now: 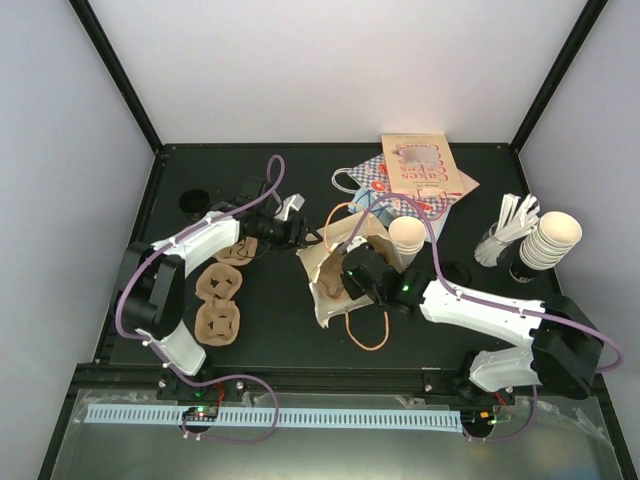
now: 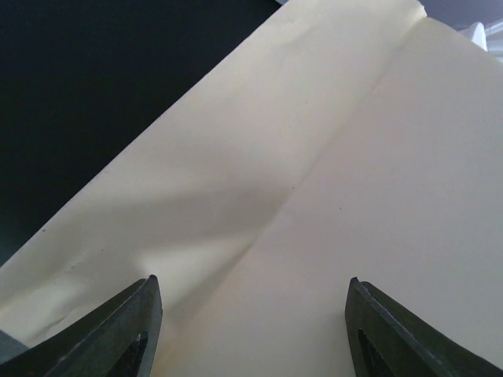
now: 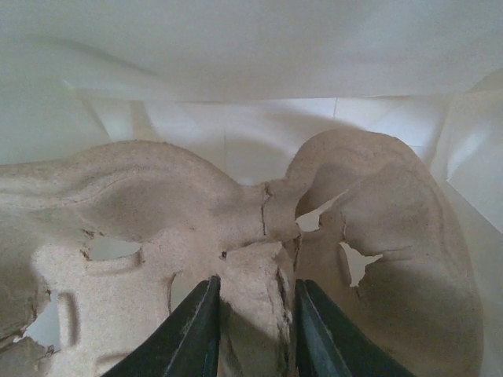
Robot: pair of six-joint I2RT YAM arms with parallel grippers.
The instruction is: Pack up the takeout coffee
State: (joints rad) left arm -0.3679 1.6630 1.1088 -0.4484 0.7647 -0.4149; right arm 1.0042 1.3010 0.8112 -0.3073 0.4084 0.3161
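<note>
No takeout coffee with a black lid shows in any view. The tan paper bag (image 1: 328, 300) lies open in the middle of the table. My right gripper (image 1: 347, 277) reaches into it. In the right wrist view, that gripper (image 3: 255, 280) is shut on the middle ridge of a brown cup carrier (image 3: 157, 196), with the bag's pale walls behind. My left gripper (image 1: 297, 233) is at the bag's left edge. It stands open (image 2: 251, 280), its fingers wide apart over a creased panel of the bag (image 2: 314, 196).
A lidless cream cup (image 1: 407, 235) stands just right of the bag. Two loose cup carriers (image 1: 219, 304) lie at the left. A stack of cups (image 1: 550, 240) and a holder of sticks (image 1: 505, 235) stand at the right. Printed bags (image 1: 415, 170) lie behind. A black lid (image 1: 195, 203) is at the far left.
</note>
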